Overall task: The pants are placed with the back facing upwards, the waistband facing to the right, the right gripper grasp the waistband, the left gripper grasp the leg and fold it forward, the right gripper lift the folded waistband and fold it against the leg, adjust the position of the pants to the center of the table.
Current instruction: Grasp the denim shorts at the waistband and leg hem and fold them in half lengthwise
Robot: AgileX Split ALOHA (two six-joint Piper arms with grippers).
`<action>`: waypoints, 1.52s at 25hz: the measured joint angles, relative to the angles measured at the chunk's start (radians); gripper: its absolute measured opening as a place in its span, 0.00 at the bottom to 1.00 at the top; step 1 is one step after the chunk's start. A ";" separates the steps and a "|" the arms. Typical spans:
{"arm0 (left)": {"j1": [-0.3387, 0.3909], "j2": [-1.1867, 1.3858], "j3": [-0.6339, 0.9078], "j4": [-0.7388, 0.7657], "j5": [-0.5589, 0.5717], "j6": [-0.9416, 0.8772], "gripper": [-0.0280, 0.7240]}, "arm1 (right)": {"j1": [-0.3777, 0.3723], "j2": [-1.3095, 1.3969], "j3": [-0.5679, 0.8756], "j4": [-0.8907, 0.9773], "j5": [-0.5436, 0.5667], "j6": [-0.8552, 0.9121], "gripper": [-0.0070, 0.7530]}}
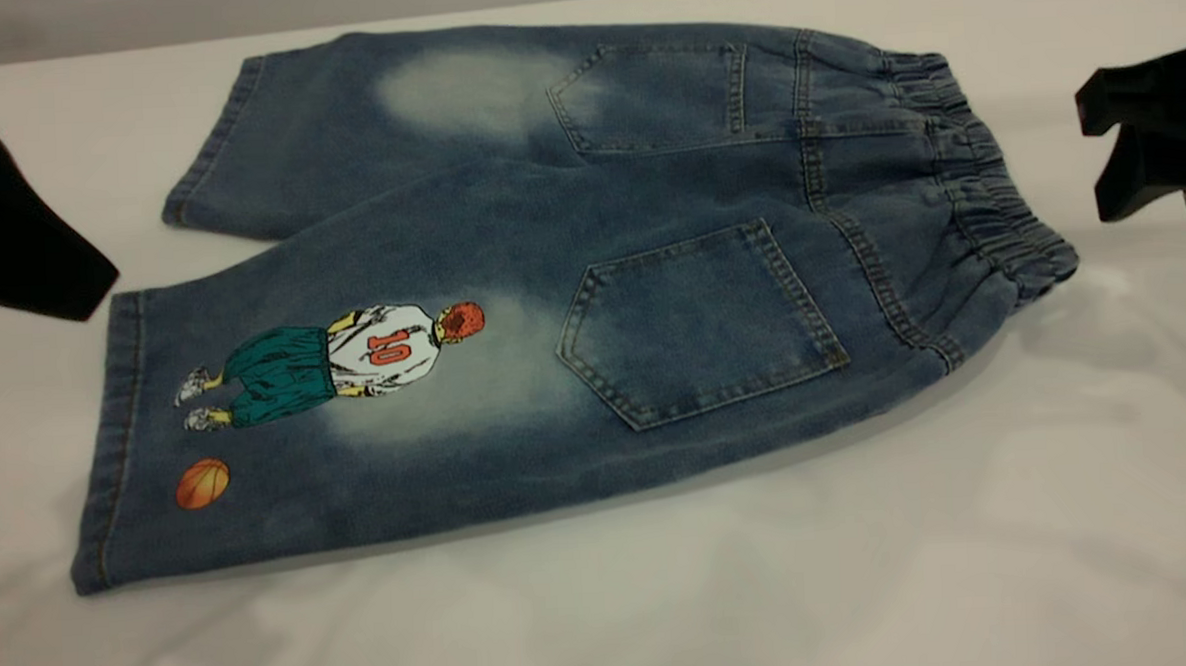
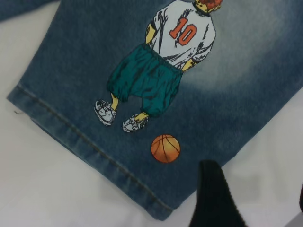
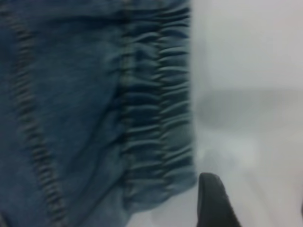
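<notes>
Currently, pants [image 1: 550, 275]: flat, ungrasped.
Left gripper [image 1: 18, 233], right gripper [image 1: 1160, 138]: jaws part open; empty.
Risk: waistband [image 1: 987, 186] grasp pinching one layer, skewing the fold.

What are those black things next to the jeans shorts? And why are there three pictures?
The black things are the tools of two robot arms, like hands for grabbing. The big picture comes from a camera facing the table. There you see the left tool beside the leg ends and the right tool beside the waistband. The other two pictures come from small cameras on each arm's wrist. The left one looks down at the leg with the basketball player and ball; the right one looks down at the ruffled waistband. The pants lie flat, back pockets up. Nothing is held yet: both tools are off to the sides, not touching the denim.
</notes>
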State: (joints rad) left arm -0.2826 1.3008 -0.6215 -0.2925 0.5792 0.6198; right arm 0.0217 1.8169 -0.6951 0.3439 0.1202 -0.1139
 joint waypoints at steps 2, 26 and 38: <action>0.000 0.009 0.000 0.000 0.007 0.000 0.56 | -0.017 0.014 -0.040 0.013 0.085 -0.027 0.45; 0.000 0.007 0.000 -0.007 -0.008 0.000 0.56 | -0.281 0.264 -0.251 0.720 0.656 -0.765 0.45; 0.000 0.007 0.000 -0.007 -0.006 0.000 0.56 | -0.281 0.374 -0.279 0.759 0.683 -0.794 0.45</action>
State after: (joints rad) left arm -0.2826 1.3079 -0.6215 -0.2991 0.5730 0.6198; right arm -0.2597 2.1907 -0.9736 1.1033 0.8027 -0.9078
